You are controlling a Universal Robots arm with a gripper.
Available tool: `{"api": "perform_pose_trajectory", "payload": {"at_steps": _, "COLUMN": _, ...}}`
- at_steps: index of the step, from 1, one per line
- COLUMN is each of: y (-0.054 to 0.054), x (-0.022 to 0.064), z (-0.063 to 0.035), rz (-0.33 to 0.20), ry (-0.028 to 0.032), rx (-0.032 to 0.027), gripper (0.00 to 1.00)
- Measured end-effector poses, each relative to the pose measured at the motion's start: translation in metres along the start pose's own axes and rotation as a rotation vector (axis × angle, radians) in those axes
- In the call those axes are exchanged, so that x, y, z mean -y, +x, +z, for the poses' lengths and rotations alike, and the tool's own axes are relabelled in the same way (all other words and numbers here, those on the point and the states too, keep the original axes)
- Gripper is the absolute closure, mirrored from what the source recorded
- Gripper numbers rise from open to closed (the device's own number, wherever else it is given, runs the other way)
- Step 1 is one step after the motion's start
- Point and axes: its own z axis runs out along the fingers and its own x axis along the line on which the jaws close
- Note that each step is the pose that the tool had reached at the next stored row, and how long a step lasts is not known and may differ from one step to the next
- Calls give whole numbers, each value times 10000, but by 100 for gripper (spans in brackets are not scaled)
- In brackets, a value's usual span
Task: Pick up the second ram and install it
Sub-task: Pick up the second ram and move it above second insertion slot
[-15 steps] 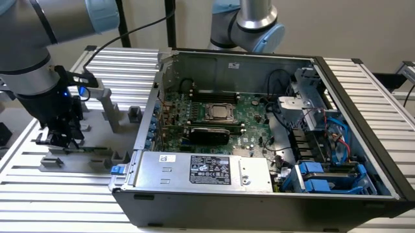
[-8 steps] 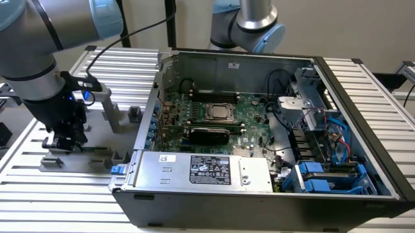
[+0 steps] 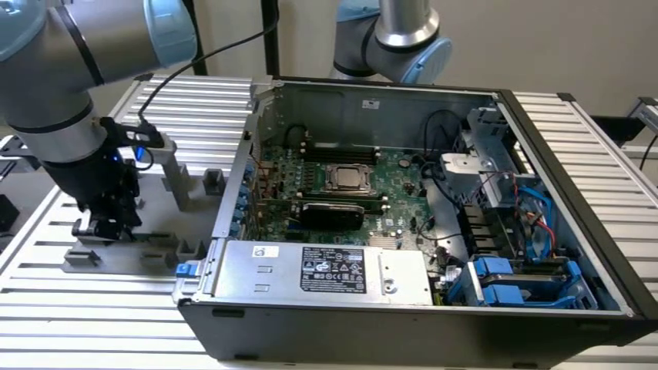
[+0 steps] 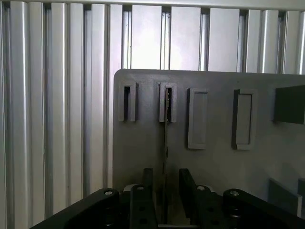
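In the wrist view the second ram (image 4: 165, 143) shows edge-on as a thin strip, standing upright in a slot of the grey holder plate (image 4: 143, 152). My gripper (image 4: 166, 195) straddles it, one dark finger (image 4: 148, 183) on each side, and a gap shows between each finger and the stick. It is open. In the exterior view my gripper (image 3: 103, 229) is lowered onto the grey holder (image 3: 123, 258) on the slatted table, at the exterior view's left of the open computer case (image 3: 411, 308). The green motherboard (image 3: 396, 181) lies inside the case.
The holder plate carries several other upright slot blocks (image 4: 198, 118) and grey posts (image 3: 175, 177). A second robot arm (image 3: 396, 38) stands behind the case. Inside the case are a power supply (image 3: 329, 270), cables and blue drive brackets (image 3: 514, 281).
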Motion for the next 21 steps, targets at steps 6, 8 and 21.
{"api": "perform_pose_trajectory", "payload": {"at_steps": 6, "y": -5, "x": -16, "z": 78, "rz": 1, "ry": -1, "rx": 0, "gripper": 64}}
{"api": "perform_pose_trajectory", "payload": {"at_steps": 8, "y": -5, "x": -18, "z": 94, "rz": 0, "ry": -1, "rx": -1, "gripper": 65}}
{"api": "perform_pose_trajectory", "payload": {"at_steps": 21, "y": -6, "x": -19, "z": 108, "rz": 31, "ry": -1, "rx": -5, "gripper": 87}}
